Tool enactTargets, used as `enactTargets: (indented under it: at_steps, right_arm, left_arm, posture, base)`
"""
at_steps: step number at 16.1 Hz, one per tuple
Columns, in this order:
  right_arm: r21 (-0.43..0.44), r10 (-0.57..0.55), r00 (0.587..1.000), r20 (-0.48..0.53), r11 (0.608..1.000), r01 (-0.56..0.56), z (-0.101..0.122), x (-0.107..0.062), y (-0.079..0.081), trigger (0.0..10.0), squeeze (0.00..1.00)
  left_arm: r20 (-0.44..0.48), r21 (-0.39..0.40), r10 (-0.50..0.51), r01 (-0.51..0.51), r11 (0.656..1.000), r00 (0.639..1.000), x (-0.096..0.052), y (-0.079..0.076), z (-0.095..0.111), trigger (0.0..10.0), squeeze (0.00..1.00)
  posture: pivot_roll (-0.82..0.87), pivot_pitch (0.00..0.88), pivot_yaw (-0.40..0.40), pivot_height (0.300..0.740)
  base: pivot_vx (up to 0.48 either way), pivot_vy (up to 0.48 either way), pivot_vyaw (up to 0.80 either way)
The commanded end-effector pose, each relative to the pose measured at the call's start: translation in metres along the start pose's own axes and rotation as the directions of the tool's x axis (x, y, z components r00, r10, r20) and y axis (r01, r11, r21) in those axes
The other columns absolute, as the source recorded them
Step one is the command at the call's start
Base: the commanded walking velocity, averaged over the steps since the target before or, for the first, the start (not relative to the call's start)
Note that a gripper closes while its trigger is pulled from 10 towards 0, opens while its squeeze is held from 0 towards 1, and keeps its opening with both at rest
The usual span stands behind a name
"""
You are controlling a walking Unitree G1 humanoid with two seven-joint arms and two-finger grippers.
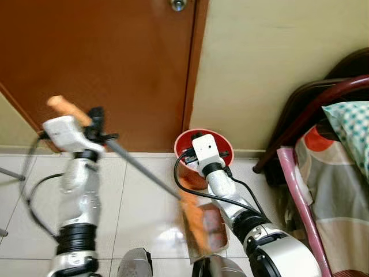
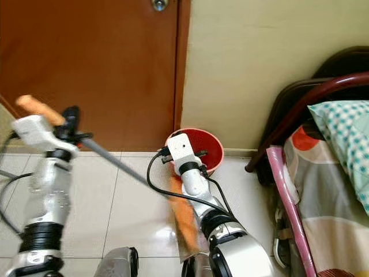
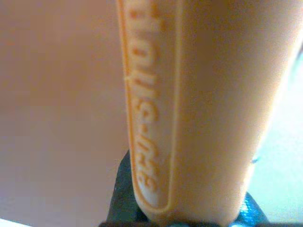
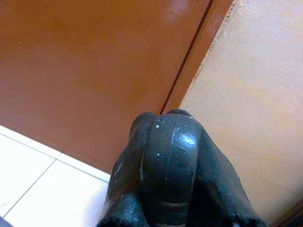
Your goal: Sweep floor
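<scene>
The left gripper (image 1: 95, 124) is raised before the brown door (image 1: 98, 63). Its fingers are closed on the broom (image 1: 144, 170) just below the orange grip (image 1: 68, 109). The grey shaft slants down to the right across the white tiled floor (image 1: 144, 213) to the blurred orange head (image 1: 199, 225), which lies near the bottom edge of the eye views, beside the right forearm.

The left wrist view shows the orange grip (image 3: 189, 109) close up, with raised lettering, pressed between the dark fingers (image 3: 124, 198).

The right gripper (image 2: 183, 149) is held above a red bin (image 2: 210, 151) that stands at the foot of the cream wall (image 2: 259, 63). The right wrist view shows its black fingers (image 4: 170, 165) closed on the end of a dark handle, pointing at the door frame and wall.

At the right edge stands a bed (image 1: 340, 173) with a patterned cover.
</scene>
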State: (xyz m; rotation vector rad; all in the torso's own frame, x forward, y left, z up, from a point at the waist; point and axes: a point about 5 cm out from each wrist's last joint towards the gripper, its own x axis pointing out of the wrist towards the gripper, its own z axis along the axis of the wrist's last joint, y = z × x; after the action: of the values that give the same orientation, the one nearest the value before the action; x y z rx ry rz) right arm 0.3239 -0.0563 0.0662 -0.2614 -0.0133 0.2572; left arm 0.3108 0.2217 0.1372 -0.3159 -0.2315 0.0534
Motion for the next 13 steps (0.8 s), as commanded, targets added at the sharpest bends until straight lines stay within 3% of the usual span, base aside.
enactTargets:
  at_steps: [1,2,5,9,11,12,13]
  right_arm:
    - [0.014,-0.024,0.999,-0.023,1.000,0.025,-0.004,0.001,-0.012,10.0,0.00]
    - [0.021,-0.034,0.999,-0.031,0.999,0.035,-0.006,0.000,-0.017,10.0,0.00]
    - [0.021,-0.045,0.998,-0.035,0.999,0.045,-0.007,0.000,-0.027,10.0,0.00]
    - [0.011,-0.035,0.999,-0.038,0.999,0.036,-0.006,0.003,-0.029,10.0,0.00]
    - [0.011,-0.030,0.999,-0.043,0.999,0.031,-0.006,0.003,-0.029,10.0,0.00]
    - [0.012,-0.030,0.998,-0.047,0.999,0.031,-0.007,0.003,-0.029,10.0,0.00]
    - [0.013,-0.031,0.998,-0.050,0.999,0.031,-0.007,0.002,-0.029,10.0,0.00]
  left_arm:
    - [0.049,-0.012,0.049,-0.049,0.999,0.998,-0.003,0.019,0.014,10.0,0.00]
    - [0.047,0.000,0.076,-0.076,0.997,0.996,-0.010,0.031,0.016,10.0,0.00]
    - [0.041,0.002,0.116,-0.116,0.993,0.992,-0.020,0.048,0.017,10.0,0.00]
    - [0.003,0.034,0.069,-0.069,0.997,0.998,-0.023,0.049,0.012,10.0,0.00]
    - [-0.016,0.091,0.003,-0.001,0.996,1.000,-0.023,0.048,0.013,10.0,0.00]
    - [-0.007,0.183,-0.055,0.056,0.982,0.998,-0.020,0.046,0.021,10.0,0.00]
    - [-0.008,0.220,-0.090,0.089,0.971,0.996,-0.018,0.043,0.025,10.0,0.00]
  posture:
    - [0.14,0.027,-0.058,0.740]
    - [0.14,0.019,-0.060,0.740]
    - [0.14,0.001,-0.069,0.740]
    - [0.14,0.000,-0.076,0.740]
    - [0.14,0.000,-0.077,0.740]
    - [0.14,0.000,-0.077,0.740]
    - [0.14,0.000,-0.075,0.740]
  base:
    - [0.000,0.000,0.00]
    - [0.000,0.000,0.00]
    - [0.000,0.000,0.00]
    - [0.000,0.000,0.00]
    - [0.000,0.000,0.00]
    - [0.000,0.000,0.00]
    - [0.000,0.000,0.00]
